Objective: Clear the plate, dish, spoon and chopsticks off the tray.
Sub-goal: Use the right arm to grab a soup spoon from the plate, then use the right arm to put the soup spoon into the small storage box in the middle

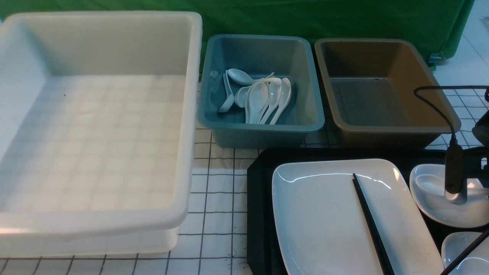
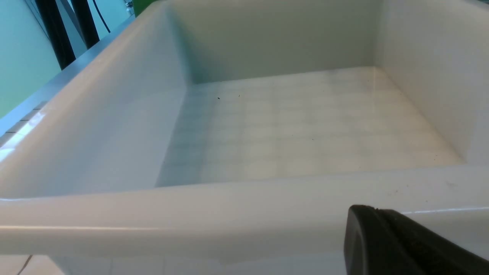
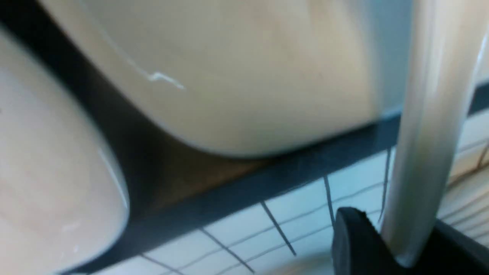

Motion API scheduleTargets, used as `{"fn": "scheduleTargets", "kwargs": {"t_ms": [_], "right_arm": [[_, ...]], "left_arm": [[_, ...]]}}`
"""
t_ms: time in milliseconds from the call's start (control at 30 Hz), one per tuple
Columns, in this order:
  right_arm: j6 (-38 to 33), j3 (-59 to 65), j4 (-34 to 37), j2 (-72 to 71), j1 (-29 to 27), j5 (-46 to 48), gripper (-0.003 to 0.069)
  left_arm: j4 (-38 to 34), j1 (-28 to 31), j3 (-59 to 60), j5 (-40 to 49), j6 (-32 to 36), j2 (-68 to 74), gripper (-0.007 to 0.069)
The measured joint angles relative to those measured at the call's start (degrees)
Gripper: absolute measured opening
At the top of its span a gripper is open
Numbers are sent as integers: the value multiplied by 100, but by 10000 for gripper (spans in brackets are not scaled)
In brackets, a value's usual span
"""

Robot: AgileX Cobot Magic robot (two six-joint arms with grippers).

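The black tray [image 1: 259, 198] carries the large white plate [image 1: 324, 221]. One black stick of the chopsticks [image 1: 368, 221] lies across the plate, and a black cable slants over a small dish at the bottom right corner [image 1: 464, 254]. At the right edge a small white dish [image 1: 439, 214] holds the white spoon [image 1: 428, 185]. My right gripper [image 1: 454, 191] reaches down into that dish, and the right wrist view shows it [image 3: 401, 248] shut on the spoon's handle [image 3: 424, 133]. My left gripper [image 2: 366, 229] is shut and empty, just outside the near rim of the white bin [image 2: 191, 214].
A big white bin [image 1: 95, 114] fills the left. Behind the tray stand a blue bin [image 1: 263, 126] holding several white spoons and a brown bin [image 1: 382, 130]. A black cable [image 1: 435, 103] loops over the brown bin's right side. Checked cloth covers the table.
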Motion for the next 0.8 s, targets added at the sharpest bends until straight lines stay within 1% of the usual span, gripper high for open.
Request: {"fn": "scheduleTargets", "kwargs": {"t_ms": [133, 267, 333, 367, 433, 500, 533, 567, 600, 633, 700, 800], "right_arm": [[0, 0, 0, -343, 0, 58, 181], [25, 0, 3, -825, 74, -125, 181], [149, 0, 3, -1168, 322, -336, 181], [305, 0, 3, -1306, 471, -431, 181], [839, -71, 3, -1494, 856, -520, 181], [1494, -314, 28, -1526, 1276, -547, 181], [1558, -348, 29, -1518, 1276, -547, 181], [1954, -625, 149, -1454, 1548, -553, 181], [2194, -932, 390, -1341, 1788, -568, 181], [2316, -1227, 600, -1249, 1903, -576, 181], [2447, -1898, 1333, -944, 2101, -598, 181], [2486, -2896, 2673, -401, 2178, -607, 181]], "left_arm": [[0, 0, 0, 0, 0, 0, 21], [0, 0, 0, 0, 0, 0, 21], [0, 0, 0, 0, 0, 0, 21], [0, 0, 0, 0, 0, 0, 21], [0, 0, 0, 0, 0, 0, 21], [0, 0, 0, 0, 0, 0, 21], [0, 0, 0, 0, 0, 0, 21], [0, 0, 0, 0, 0, 0, 21], [0, 0, 0, 0, 0, 0, 21], [0, 0, 0, 0, 0, 0, 21], [0, 0, 0, 0, 0, 0, 21], [14, 0, 0, 0, 0, 0, 21]]}}
